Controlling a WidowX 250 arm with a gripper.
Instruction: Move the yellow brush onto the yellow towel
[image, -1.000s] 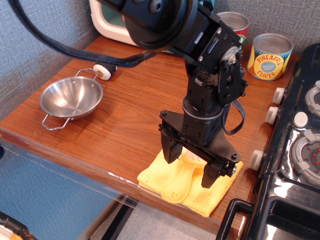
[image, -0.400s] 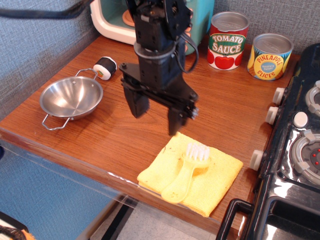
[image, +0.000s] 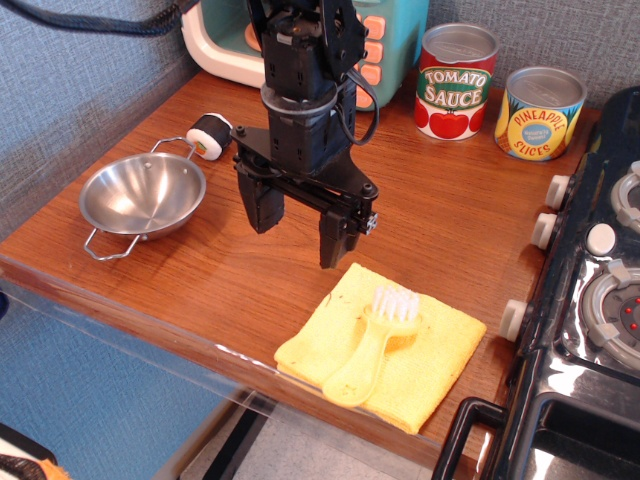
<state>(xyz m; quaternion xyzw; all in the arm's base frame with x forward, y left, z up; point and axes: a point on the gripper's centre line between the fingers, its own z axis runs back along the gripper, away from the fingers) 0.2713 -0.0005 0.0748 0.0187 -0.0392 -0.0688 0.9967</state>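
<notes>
The yellow brush (image: 375, 340) lies on the yellow towel (image: 440, 355), bristles up and toward the stove, its handle running down-left toward the desk's (image: 200, 290) front edge, rounded end near the towel's front border. It sits below and to the right of the end effector (image: 295, 225), clear of it. The end effector hangs above bare wood just beside the towel's back corner, its two fingers spread wide, gripping nothing and touching nothing. Judged from this, the brush appears to be already placed.
</notes>
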